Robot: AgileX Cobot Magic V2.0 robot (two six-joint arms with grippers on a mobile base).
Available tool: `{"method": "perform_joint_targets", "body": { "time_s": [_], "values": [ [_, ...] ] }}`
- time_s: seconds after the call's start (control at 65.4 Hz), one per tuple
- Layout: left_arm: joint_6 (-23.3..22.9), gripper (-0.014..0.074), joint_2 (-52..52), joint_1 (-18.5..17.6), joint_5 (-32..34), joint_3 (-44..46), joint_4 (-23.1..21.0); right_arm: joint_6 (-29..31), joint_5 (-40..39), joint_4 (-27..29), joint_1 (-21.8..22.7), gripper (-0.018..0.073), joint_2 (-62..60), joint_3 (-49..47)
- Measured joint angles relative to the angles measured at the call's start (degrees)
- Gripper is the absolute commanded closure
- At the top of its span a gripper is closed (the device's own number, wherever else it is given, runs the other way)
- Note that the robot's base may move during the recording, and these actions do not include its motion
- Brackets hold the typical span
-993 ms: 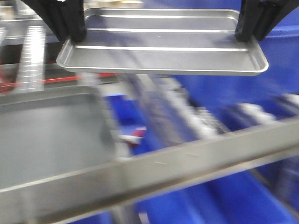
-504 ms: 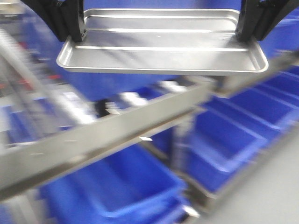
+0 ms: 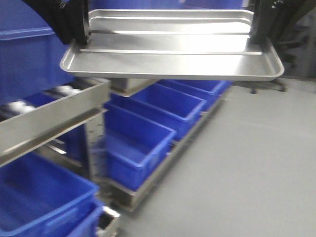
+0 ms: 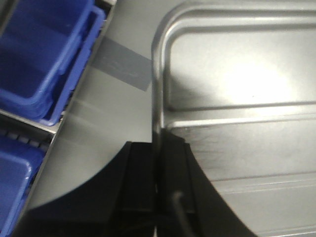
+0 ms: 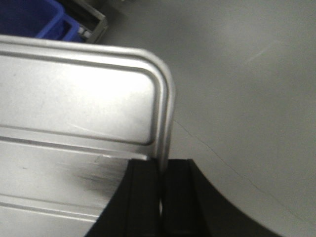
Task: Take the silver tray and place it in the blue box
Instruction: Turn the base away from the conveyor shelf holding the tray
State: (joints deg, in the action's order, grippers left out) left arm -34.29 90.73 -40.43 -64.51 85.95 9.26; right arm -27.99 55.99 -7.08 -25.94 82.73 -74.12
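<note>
The silver tray (image 3: 173,54) is held aloft and roughly level at 12 o'clock in the front view, and two long ridges are seen in its floor. It is gripped at its two short ends. The left end effector (image 3: 80,38) is closed narrowly on the left rim. In the left wrist view its black fingers (image 4: 140,168) are seen pinching that rim, one outside and one inside. The right end effector (image 3: 259,35) is clamped likewise on the right rim, with its fingers (image 5: 145,187) set either side of the raised edge.

A blue box (image 3: 138,148) is seen below the tray at 7 o'clock, well apart from it. It is one of a row of like crates (image 3: 173,106) set on a low rack. A metal rail (image 3: 49,118) is crossed at 9 o'clock, and grey floor (image 3: 247,163) is spread at 4 o'clock.
</note>
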Motion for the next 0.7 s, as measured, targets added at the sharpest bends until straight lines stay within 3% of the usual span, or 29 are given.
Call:
{"method": "perform_joint_targets", "body": {
  "time_s": [0.703],
  "values": [
    [0.0, 0.0701, 0.0, 0.0, 0.0, 0.0, 0.0, 0.0, 0.0, 0.0, 0.0, 0.0503, 0.0, 0.0]
  ]
}}
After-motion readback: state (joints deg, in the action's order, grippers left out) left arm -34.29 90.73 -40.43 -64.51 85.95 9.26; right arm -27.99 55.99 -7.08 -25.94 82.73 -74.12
